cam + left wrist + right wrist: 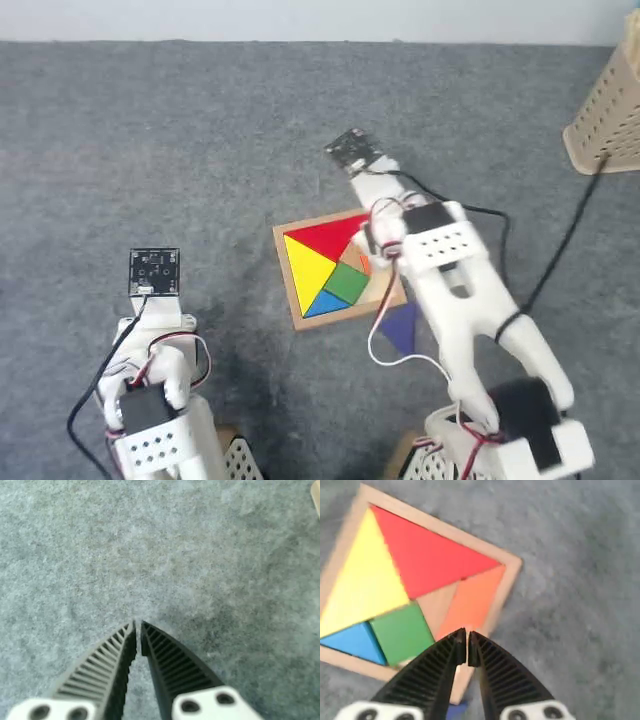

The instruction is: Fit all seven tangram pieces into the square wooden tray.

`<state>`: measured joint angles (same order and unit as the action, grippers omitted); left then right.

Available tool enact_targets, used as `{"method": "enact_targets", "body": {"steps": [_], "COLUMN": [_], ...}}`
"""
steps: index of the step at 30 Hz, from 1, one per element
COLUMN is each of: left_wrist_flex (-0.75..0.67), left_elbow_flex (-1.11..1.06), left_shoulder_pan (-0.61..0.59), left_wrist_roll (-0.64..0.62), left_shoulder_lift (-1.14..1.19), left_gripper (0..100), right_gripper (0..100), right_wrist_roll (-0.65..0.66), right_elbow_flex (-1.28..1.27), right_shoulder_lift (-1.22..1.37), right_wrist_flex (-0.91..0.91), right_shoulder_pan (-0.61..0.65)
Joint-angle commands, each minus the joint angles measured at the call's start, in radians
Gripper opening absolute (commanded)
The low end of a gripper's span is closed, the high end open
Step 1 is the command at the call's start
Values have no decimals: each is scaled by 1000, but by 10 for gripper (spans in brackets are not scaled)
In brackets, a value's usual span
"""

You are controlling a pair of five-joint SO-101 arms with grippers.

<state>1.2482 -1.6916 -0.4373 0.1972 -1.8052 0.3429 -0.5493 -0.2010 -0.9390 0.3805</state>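
I take this for a robotics bench in a lab. Grey felt (150,130) covers my table. My left arm (150,410) and right arm (460,290) are white printed parts trailing loose wires (385,212) and a black cable (565,245). A tray (440,529) lies on the felt, and a slotted bin (610,110) stands at one corner.

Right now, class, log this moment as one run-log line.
left gripper shut over carpet | right gripper shut above orange piece | tray holds five pieces | dark blue triangle outside tray
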Motion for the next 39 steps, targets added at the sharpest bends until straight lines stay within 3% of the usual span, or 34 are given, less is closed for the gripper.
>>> {"method": "enact_targets", "body": {"steps": [1,8,12,18,24,28,32,39], "left_wrist_flex": [8,8,8,8,8,8,8,8], "left_elbow_flex": [7,7,7,7,7,7,7,7], "left_shoulder_pan": [-3,-3,-3,-3,-3,-3,-3,-3], "left_wrist_roll": [5,5,5,5,5,5,5,5], "left_shoulder_lift": [-14,-14,-14,-14,-14,-14,-14,-14], "left_gripper": [13,13,13,13,13,13,13,13], "right_gripper": [6,10,10,12,147,158,158,158], "right_wrist_roll": [-17,-143,-126,-64,-69,-100,-63,61], "right_elbow_flex": [18,0,-55,-206,-295,-338,-345,-319], "right_shoulder_lift": [-90,-99,-64,-58,-76,-42,16,30], "right_wrist_flex": [-120,-344,-283,-245,-188,-99,-85,-79], "right_shoulder_pan": [-41,-79,-85,45,125,124,48,-220]}}
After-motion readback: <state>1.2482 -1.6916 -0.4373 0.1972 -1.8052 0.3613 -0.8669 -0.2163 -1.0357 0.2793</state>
